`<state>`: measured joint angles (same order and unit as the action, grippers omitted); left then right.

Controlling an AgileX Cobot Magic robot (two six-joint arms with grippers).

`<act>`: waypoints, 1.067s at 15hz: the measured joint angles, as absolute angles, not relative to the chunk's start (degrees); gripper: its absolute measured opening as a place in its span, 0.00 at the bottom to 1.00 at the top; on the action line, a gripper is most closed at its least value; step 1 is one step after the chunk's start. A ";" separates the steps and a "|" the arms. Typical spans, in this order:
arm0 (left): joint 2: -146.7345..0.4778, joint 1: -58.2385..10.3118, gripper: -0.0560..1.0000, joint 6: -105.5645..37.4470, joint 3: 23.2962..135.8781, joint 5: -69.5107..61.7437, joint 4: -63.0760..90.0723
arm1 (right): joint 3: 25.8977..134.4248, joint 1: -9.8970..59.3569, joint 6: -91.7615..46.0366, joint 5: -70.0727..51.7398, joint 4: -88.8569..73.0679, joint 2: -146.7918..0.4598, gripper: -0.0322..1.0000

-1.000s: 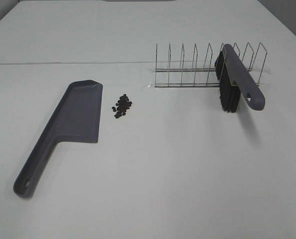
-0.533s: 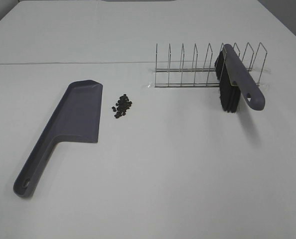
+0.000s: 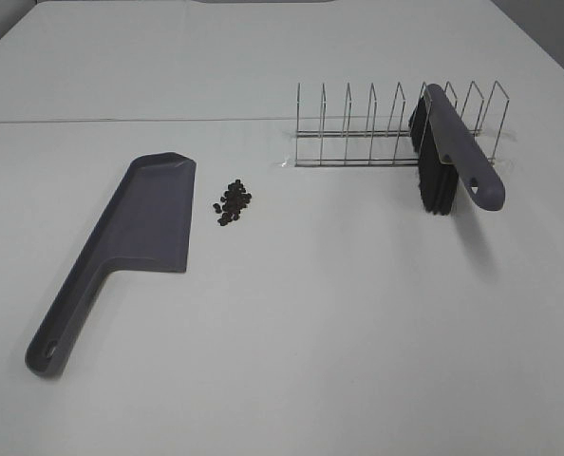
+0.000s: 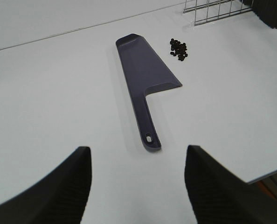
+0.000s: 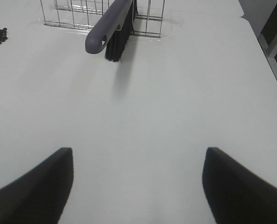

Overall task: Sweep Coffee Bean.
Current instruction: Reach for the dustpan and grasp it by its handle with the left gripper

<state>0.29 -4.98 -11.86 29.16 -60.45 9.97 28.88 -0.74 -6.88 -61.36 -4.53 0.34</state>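
The coffee beans [image 3: 232, 202] lie in a small dark cluster on the white table, just right of the grey-purple dustpan [image 3: 130, 237], which rests flat with its handle toward the near left. A grey brush [image 3: 448, 157] with black bristles leans in the wire rack [image 3: 396, 128] at the right. In the left wrist view the dustpan [image 4: 145, 81] and the beans [image 4: 178, 48] lie ahead of my open left gripper [image 4: 137, 184]. Seen from the right wrist, the brush [image 5: 111, 28] is ahead of my open right gripper [image 5: 137, 186]. Neither gripper shows in the exterior view.
The wire rack has several empty slots left of the brush. A seam in the table [image 3: 130, 121] runs across behind the dustpan. The table's right edge [image 5: 264, 51] appears in the right wrist view.
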 joint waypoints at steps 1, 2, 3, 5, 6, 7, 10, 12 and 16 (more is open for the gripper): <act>0.29 -4.98 0.60 -11.86 29.16 -60.39 9.97 | 28.88 -0.74 -6.88 -61.36 -4.53 0.34 0.74; 0.29 -4.98 0.60 -11.86 29.16 -60.28 9.97 | 28.88 -0.74 -6.88 -61.36 -4.53 0.34 0.74; 0.29 -4.98 0.60 -11.86 29.39 -59.42 9.97 | 28.88 -0.74 -6.88 -61.36 -4.53 0.34 0.74; -1.72 -4.98 0.60 -11.86 29.91 -55.12 9.97 | 28.88 -0.74 -6.88 -61.36 -4.53 0.34 0.74; -4.76 -4.98 0.60 -11.86 29.91 -52.25 9.97 | 28.88 -0.74 -6.88 -61.36 -4.53 0.34 0.74; -8.88 -4.98 0.60 -11.86 29.91 -49.33 9.91 | 28.88 -0.74 -6.88 -61.36 -4.53 0.34 0.74; -21.14 -4.98 0.60 -11.86 30.71 -42.06 10.43 | 28.88 -0.74 -6.88 -61.36 -4.53 0.34 0.74; -32.14 -4.98 0.60 -11.86 33.00 -37.64 10.89 | 28.88 -0.74 -6.88 -61.36 -4.53 0.34 0.74; -56.32 -4.98 0.60 -11.80 41.88 -37.24 11.00 | 28.88 -0.74 -6.88 -61.36 -4.53 0.34 0.74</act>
